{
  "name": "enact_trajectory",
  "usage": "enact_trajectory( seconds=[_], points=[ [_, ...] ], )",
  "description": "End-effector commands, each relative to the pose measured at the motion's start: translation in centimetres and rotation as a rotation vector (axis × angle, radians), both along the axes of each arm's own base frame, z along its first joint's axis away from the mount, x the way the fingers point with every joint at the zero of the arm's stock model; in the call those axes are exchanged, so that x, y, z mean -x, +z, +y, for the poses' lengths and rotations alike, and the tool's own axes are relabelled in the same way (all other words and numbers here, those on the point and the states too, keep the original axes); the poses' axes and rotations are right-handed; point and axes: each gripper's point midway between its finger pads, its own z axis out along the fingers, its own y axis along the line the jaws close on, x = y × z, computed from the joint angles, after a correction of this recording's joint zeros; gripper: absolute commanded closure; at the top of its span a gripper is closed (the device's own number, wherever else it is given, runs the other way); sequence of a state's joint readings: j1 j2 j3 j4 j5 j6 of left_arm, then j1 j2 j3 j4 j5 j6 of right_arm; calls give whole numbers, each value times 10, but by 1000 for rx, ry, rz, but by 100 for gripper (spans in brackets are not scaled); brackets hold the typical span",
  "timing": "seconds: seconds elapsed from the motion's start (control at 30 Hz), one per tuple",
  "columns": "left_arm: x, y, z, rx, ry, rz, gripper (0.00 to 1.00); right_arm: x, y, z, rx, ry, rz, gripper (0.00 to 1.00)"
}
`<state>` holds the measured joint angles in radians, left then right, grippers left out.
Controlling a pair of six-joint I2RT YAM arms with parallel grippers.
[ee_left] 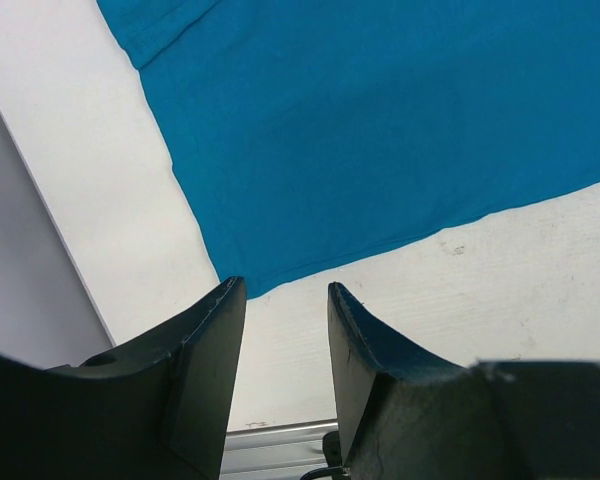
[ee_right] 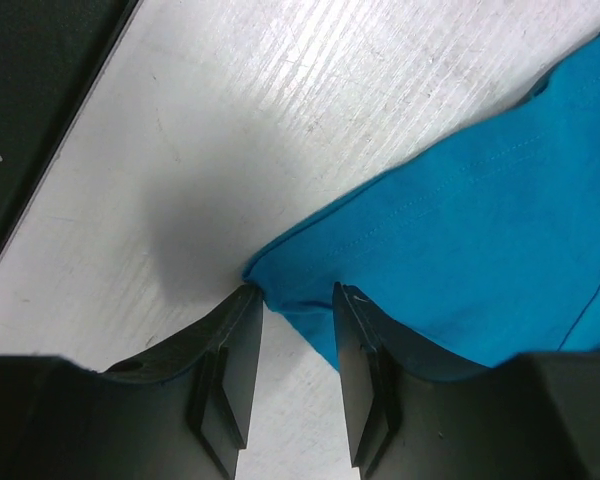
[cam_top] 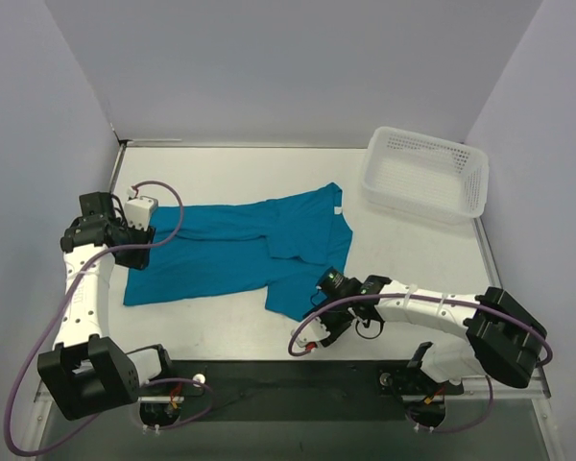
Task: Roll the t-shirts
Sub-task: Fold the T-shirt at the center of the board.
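Observation:
One teal-blue t-shirt (cam_top: 235, 254) lies spread flat on the white table, with its right part folded over. My left gripper (cam_top: 134, 254) hangs over the shirt's left edge. In the left wrist view it (ee_left: 285, 290) is open and empty, and a corner of the shirt (ee_left: 380, 130) lies just beyond the fingertips. My right gripper (cam_top: 317, 300) is low at the shirt's near right corner. In the right wrist view it (ee_right: 298, 295) is open, and the hemmed corner of the shirt (ee_right: 460, 240) lies between the fingertips, which stand apart.
A white perforated plastic basket (cam_top: 427, 173) stands at the back right of the table. Grey walls close in the left, back and right sides. A dark strip (cam_top: 288, 384) runs along the table's near edge by the arm bases.

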<state>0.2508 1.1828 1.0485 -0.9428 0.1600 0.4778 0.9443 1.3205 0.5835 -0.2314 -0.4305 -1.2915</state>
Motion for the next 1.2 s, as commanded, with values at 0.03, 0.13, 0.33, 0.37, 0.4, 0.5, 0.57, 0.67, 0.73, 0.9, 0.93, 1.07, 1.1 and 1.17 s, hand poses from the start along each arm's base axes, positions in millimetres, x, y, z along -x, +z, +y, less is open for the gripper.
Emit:
enact_trajectory(
  seconds=[0.03, 0.13, 0.33, 0.37, 0.4, 0.5, 0.57, 0.67, 0.73, 0.9, 0.93, 1.07, 1.1, 1.17],
  points=[
    [-12, 5, 3, -7, 11, -39, 51, 10, -16, -13, 96, 46, 34, 81],
    [-10, -1, 3, -8, 4, -25, 51, 11, -15, -16, 113, 47, 47, 96],
    [9, -29, -2, 3, -34, 62, 51, 9, 26, -15, 34, -108, 86, 100],
    [15, -33, -4, 12, -37, 89, 51, 10, 37, -14, 10, -144, 95, 100],
    [27, -38, -6, 30, -31, 141, 51, 7, 51, -8, -25, -216, 118, 100],
    [50, -49, -13, 53, -43, 198, 51, 4, 68, -3, -74, -325, 145, 100],
    [61, -62, -14, 46, -32, 219, 50, -2, 73, 2, -108, -441, 176, 100],
    [56, -67, -11, 33, 4, 170, 45, -11, 79, 11, -211, -576, 218, 100],
    [50, -71, -8, 34, 16, 167, 42, -12, 79, 13, -230, -608, 232, 100],
    [46, -85, 6, 54, 90, 263, 38, -15, 76, 17, -214, -657, 270, 100],
    [46, -86, 10, 60, 105, 276, 37, -18, 76, 17, -208, -673, 280, 100],
    [39, -86, 42, 51, 181, 311, 37, -29, 75, 20, -219, -743, 326, 100],
    [31, -80, 50, 35, 192, 294, 38, -30, 75, 19, -219, -755, 333, 100],
    [30, -80, 59, 14, 213, 318, 39, -31, 75, 18, -216, -768, 342, 100]
  ],
)
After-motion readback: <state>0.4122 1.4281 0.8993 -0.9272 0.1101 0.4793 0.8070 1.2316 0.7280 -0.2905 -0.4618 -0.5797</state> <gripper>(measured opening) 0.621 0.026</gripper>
